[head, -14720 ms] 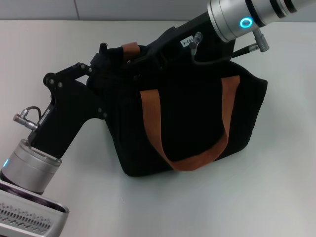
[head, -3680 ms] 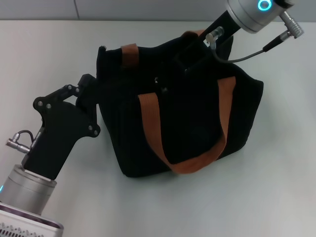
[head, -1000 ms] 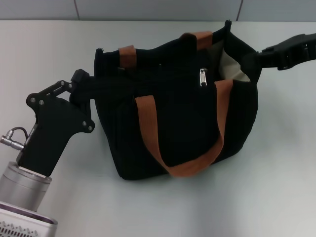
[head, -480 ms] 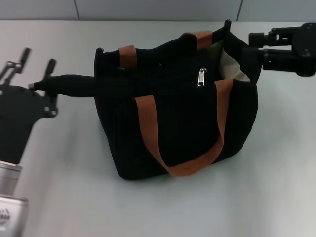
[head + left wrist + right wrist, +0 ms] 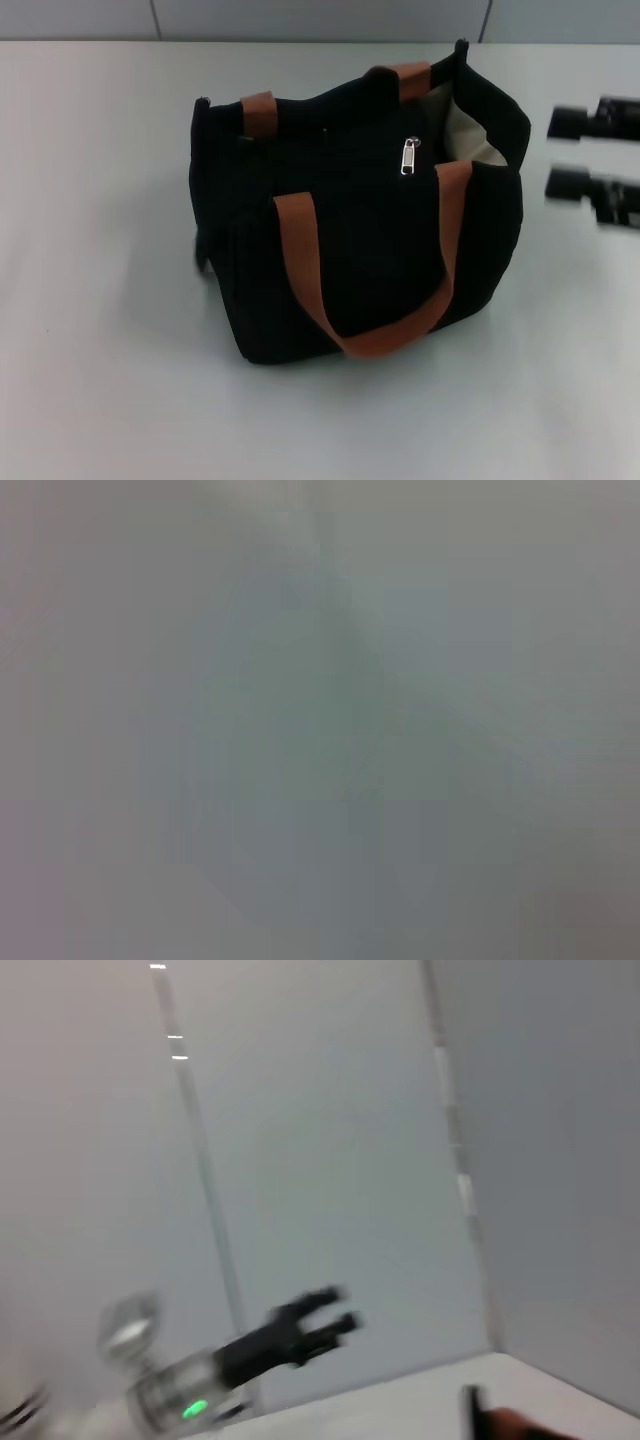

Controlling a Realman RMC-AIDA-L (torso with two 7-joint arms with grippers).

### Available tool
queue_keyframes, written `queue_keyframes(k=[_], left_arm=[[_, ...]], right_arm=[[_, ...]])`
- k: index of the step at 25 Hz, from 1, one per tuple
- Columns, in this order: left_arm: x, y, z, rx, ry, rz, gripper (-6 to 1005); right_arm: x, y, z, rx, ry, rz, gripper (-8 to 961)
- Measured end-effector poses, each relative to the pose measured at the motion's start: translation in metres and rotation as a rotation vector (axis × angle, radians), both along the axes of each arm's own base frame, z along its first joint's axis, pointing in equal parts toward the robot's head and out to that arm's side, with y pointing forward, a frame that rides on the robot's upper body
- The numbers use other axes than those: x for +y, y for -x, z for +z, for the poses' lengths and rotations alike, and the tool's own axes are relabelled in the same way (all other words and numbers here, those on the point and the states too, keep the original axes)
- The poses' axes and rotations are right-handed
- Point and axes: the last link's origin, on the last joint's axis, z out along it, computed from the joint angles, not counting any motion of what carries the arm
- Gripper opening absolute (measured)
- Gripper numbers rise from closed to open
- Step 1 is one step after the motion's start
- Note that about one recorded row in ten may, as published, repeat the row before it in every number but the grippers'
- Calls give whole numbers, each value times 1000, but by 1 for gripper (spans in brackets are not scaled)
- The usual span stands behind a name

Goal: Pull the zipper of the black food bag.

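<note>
Only right gripper (image 5: pixel 580 152) visible, cut by frame edge (jaws parted) beside black food bag (image 5: pixel 360 200); zipper (image 5: pixel 409 156) free

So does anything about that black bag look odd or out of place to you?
Nothing looks damaged or spilled. The black food bag stands upright on the table, its top partly open on the robot's right with pale lining showing, and the zipper partway along. The right gripper is open beside the bag, not touching it.

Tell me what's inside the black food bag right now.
Through the open end of the black food bag, past the zipper, only pale lining shows. The bag's walls hide the bottom and any contents. The right gripper hangs open beside it.
</note>
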Motion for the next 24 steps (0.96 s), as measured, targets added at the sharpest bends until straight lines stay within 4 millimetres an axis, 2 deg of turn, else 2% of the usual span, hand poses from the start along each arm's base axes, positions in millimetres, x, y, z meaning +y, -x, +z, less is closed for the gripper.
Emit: queue_keyframes(k=[1,2,3,4,6,7,8,12,17,24], left_arm=[[2,-5,2,-59,134,-60,723],[3,-17,1,-139,387,-164,756],[3,-17,1,-139,387,-164,788],[2,-28,-3,-163,527,-228,821],[0,-43,-11,-173,709,-313,821],[-1,-56,-25,-125,866,-385,821],[-1,-56,-25,-125,866,-385,821],[3,-83,-59,0,1081,-502,821],[5,-95,-72,59,1115,-550,821],[6,-97,-74,75,1110,-565,821]], right_arm=[[-5,-1,-2,-4,3,31,585],[-11,-3,-6,-11,9,82,586],[-11,-3,-6,-11,9,82,608],[-14,-5,-8,-11,10,104,629],[-19,-7,-13,0,18,143,672],[-21,-10,-19,6,36,164,694],[-21,-10,-19,6,36,164,715],[-23,-15,-38,-25,85,182,760],[-22,-17,-47,-12,91,179,775],[-21,-20,-59,-11,102,170,775]])
